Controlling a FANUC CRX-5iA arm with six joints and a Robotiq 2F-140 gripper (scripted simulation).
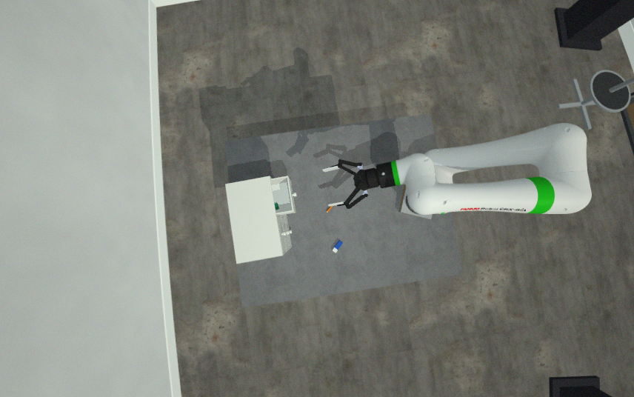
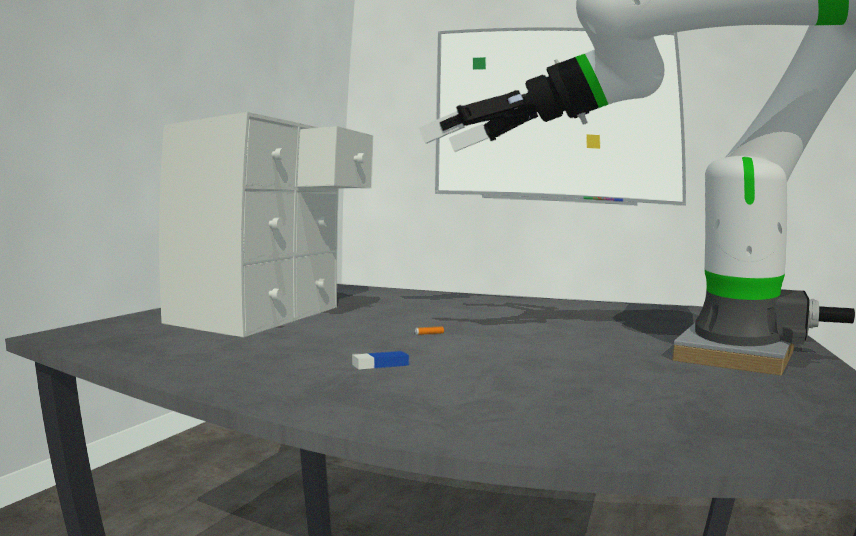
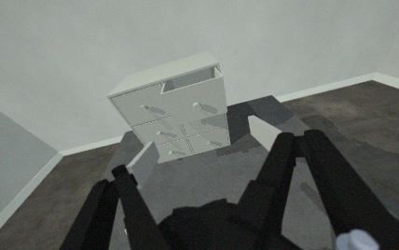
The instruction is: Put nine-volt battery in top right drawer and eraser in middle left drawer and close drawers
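Claw (image 1: pixel 326 187) (image 2: pixel 439 142) (image 3: pixel 201 137)'s wide open, nothing in it. Green thing (image 1: pixel 276 206) in the top right drawer (image 1: pixel 293 201) (image 2: pixel 355 173) (image 3: pixel 205 93) is probably the battery; eraser (image 1: pixel 338 244) (image 2: pixel 390 359)'s on the table (image 1: pixel 374 257) (image 2: pixel 505 391) (image 3: pixel 200 182). I'd close up, then nudge that drawer in dead straight, slowly.

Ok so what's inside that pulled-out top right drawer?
In the pale wooden-looking or plastic top right drawer, a small dark green thing shows, partly covered by the chest's top. What it is, and anything further back, stays hidden.
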